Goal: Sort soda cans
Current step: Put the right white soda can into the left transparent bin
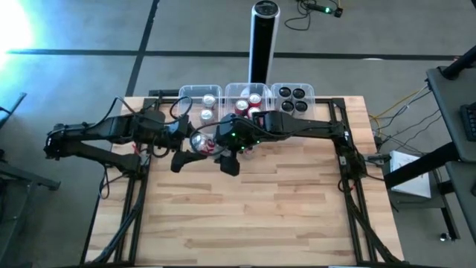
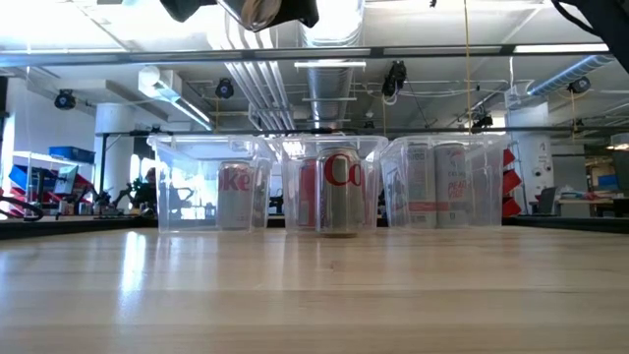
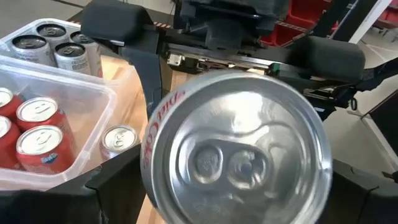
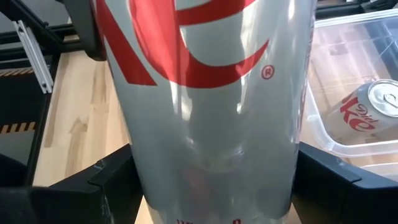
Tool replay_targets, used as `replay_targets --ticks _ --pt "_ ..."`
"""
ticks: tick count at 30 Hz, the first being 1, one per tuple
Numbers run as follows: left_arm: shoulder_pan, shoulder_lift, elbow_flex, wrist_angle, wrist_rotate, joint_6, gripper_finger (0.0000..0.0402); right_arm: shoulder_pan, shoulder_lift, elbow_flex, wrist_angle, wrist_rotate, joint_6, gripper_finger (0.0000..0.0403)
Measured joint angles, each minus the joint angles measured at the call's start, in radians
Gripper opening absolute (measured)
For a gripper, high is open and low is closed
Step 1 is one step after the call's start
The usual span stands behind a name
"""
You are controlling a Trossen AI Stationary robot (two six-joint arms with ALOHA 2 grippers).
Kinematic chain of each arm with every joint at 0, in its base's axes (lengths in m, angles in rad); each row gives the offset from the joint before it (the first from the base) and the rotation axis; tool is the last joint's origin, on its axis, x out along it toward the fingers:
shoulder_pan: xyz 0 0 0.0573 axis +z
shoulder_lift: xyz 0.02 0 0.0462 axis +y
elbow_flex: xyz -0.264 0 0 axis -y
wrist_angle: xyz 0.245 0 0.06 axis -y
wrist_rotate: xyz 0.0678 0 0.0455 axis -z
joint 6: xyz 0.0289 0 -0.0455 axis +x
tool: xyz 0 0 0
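Note:
A silver soda can with red lettering (image 1: 202, 141) is held in the air between both grippers, above the table in front of the tubs. It shows at the top of the low view as the silver soda can (image 2: 260, 12). My left gripper (image 3: 236, 193) has the silver soda can (image 3: 236, 149) end-on, its top facing the camera. My right gripper (image 4: 217, 186) sees the silver soda can (image 4: 205, 93) side-on. Another silver can (image 2: 339, 192) stands on the table in front of the middle tub. Red cans (image 3: 37, 137) and dark cans (image 1: 294, 97) stand in tubs. My left gripper has the can's wall near its top rim (image 3: 152, 155) between its two fingers, one on each side, coming level from the table's left. The can is lifted clear and lies along the fingers. My right gripper has the can's wall (image 4: 134, 155) between its two fingers, which lie across the can and come from the table's right. The can is clear of the table.
Three clear tubs line the far edge: a left tub (image 1: 199, 93) with silver cans, a middle tub (image 1: 248, 89) with red cans, a right tub (image 1: 312, 93) with dark cans. A tall black post (image 1: 264, 37) stands behind them. Bare wood (image 1: 253, 216) spreads toward the near edge.

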Motion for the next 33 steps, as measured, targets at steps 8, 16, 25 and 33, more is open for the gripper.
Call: replay_targets --ticks 8,16,25,33 --pt "0.0 0.016 0.0 0.032 0.0 -0.003 0.0334 0.001 -0.001 -0.001 -0.018 0.0 0.012 0.0307" --pt "0.0 0.019 0.0 0.077 -0.023 0.021 0.0334 0.001 -0.002 -0.003 -0.033 0.001 0.028 0.0307" --pt "0.0 0.019 0.0 0.072 -0.029 0.031 0.0313 0.001 -0.002 -0.003 -0.039 0.001 0.027 0.0307" --pt "0.007 0.011 0.0 0.066 -0.04 0.054 0.0284 0.001 -0.002 0.0 -0.027 0.01 0.028 0.0327"
